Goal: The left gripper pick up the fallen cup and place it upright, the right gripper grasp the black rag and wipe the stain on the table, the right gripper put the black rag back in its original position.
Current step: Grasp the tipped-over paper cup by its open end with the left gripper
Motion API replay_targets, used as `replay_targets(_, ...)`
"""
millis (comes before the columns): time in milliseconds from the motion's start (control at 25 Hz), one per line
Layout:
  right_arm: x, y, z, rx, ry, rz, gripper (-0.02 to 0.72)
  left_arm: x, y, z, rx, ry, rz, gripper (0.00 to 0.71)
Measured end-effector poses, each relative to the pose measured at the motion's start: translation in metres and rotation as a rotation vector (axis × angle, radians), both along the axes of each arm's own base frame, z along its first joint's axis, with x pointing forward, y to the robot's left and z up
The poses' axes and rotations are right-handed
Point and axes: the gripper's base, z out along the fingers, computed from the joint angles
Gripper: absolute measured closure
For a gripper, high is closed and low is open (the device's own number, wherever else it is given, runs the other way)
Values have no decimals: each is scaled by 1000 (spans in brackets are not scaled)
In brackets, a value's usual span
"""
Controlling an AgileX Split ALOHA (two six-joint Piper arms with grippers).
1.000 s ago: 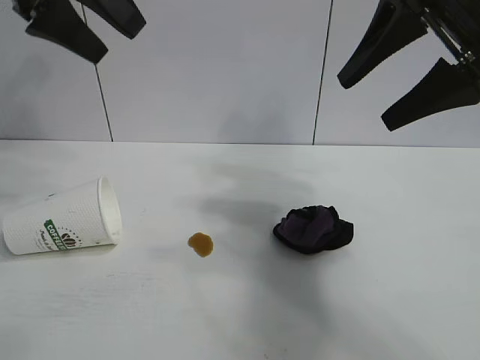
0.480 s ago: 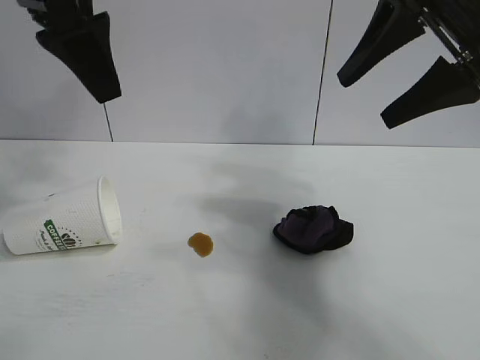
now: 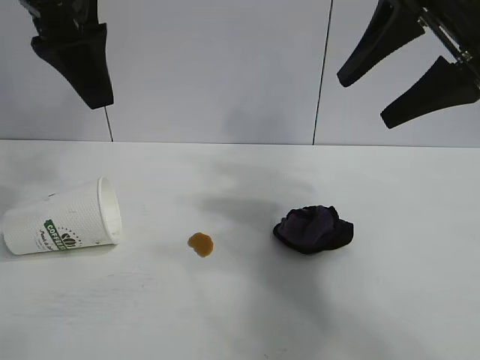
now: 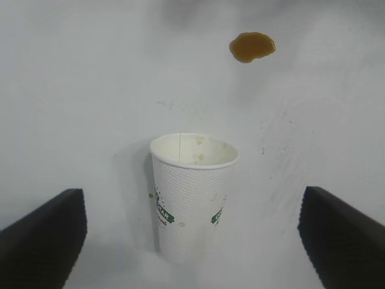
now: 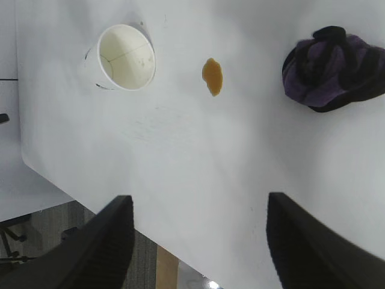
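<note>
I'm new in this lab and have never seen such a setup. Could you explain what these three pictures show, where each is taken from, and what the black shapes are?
It is a two-armed robot at a white table. The wide picture comes from a camera facing both arms. The black prongs hanging at the top are finger pairs: the left gripper above the cup, and the right gripper above the rag. Both are open and hold nothing.

The other two pictures come from cameras on each wrist, looking down past that arm's own fingers, which are the dark shapes at the lower corners.

On the table lie a white paper cup tipped on its side, mouth towards the middle, a small brown stain beside it, and a bunched black and purple rag farther right. None of them touch.
</note>
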Motion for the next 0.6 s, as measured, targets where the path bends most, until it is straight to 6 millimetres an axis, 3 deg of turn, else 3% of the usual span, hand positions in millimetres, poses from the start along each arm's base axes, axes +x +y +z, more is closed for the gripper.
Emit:
replay_targets(400, 0, 0, 0, 0, 0, 0, 261, 2, 4, -1, 37, -18, 14, 17)
replay_targets(600, 0, 0, 0, 0, 1, 1, 261, 0, 6, -23, 74, -6, -33, 17)
